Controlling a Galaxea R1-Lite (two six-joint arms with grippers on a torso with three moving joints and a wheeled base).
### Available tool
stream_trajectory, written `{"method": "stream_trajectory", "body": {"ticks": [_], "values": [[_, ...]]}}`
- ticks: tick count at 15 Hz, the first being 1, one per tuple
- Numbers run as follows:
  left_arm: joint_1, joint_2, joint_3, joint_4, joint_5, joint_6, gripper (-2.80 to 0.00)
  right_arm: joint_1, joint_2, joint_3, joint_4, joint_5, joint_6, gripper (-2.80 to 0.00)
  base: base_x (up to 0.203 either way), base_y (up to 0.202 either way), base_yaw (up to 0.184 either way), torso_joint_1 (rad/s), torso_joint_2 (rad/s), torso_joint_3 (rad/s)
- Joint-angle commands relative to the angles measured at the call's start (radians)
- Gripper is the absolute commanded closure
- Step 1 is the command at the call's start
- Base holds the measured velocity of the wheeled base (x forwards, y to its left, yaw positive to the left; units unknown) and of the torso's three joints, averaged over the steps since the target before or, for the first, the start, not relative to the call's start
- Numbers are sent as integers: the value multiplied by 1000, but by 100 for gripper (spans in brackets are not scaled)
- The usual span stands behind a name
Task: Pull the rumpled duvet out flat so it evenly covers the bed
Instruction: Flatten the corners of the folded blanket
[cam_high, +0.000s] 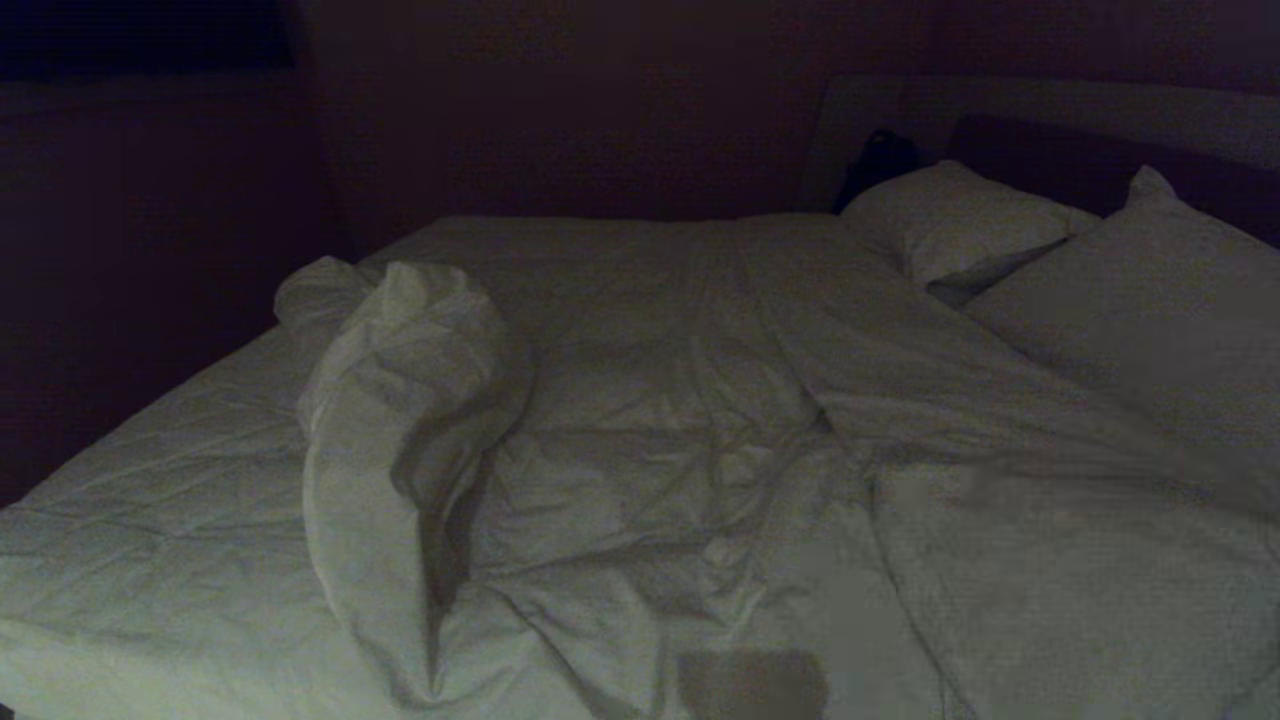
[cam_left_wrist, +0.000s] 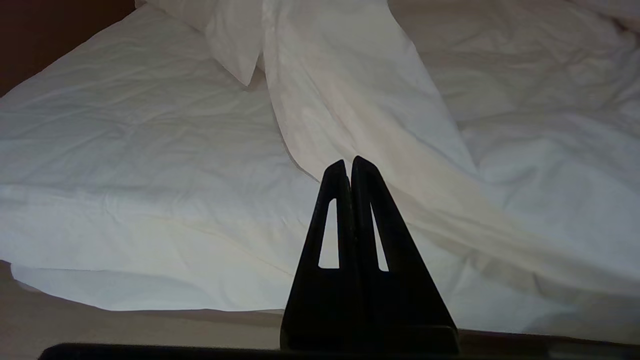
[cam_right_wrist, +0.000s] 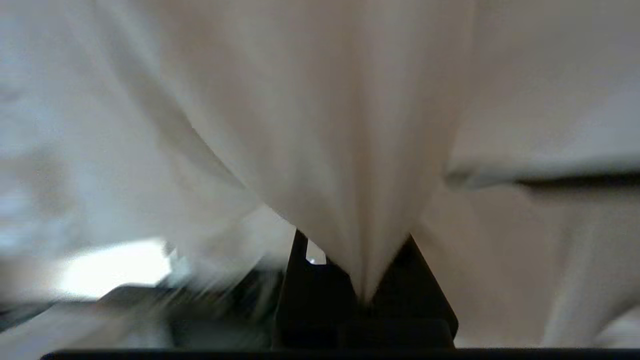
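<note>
The white duvet (cam_high: 400, 420) lies rumpled across the bed (cam_high: 620, 250), with a thick fold standing as a long ridge on the left half. Left of that ridge it lies flatter, with quilted creases. Neither arm shows in the head view. In the right wrist view my right gripper (cam_right_wrist: 361, 290) is shut on a bunch of the white duvet (cam_right_wrist: 320, 125), which fans out from the jaws and hides the fingertips. My left gripper (cam_left_wrist: 349, 162) is shut and holds nothing. It sits off the bed's near edge, pointing at the duvet ridge (cam_left_wrist: 350, 100).
Two white pillows (cam_high: 960, 225) (cam_high: 1150, 300) lie at the right against the dark headboard (cam_high: 1050, 110), with a small dark object (cam_high: 880, 160) behind them. A dark wall runs behind and left of the bed. The duvet's edge overhangs the mattress side (cam_left_wrist: 100, 330).
</note>
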Motion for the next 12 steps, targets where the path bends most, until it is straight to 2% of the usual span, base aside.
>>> {"method": "stream_trajectory", "body": {"ticks": [1, 5, 8, 12], "values": [[0, 0, 0, 0, 0, 0, 0, 0, -3, 16, 444, -33, -4, 0, 0, 0, 0, 0, 0, 0], [0, 0, 0, 0, 0, 0, 0, -15, -57, 54, 445, -83, 4, 0, 0, 0, 0, 0, 0, 0], [0, 0, 0, 0, 0, 0, 0, -21, -83, 56, 443, -122, 63, 0, 0, 0, 0, 0, 0, 0], [0, 0, 0, 0, 0, 0, 0, -30, -61, 53, 439, -136, 71, 0, 0, 0, 0, 0, 0, 0]]}}
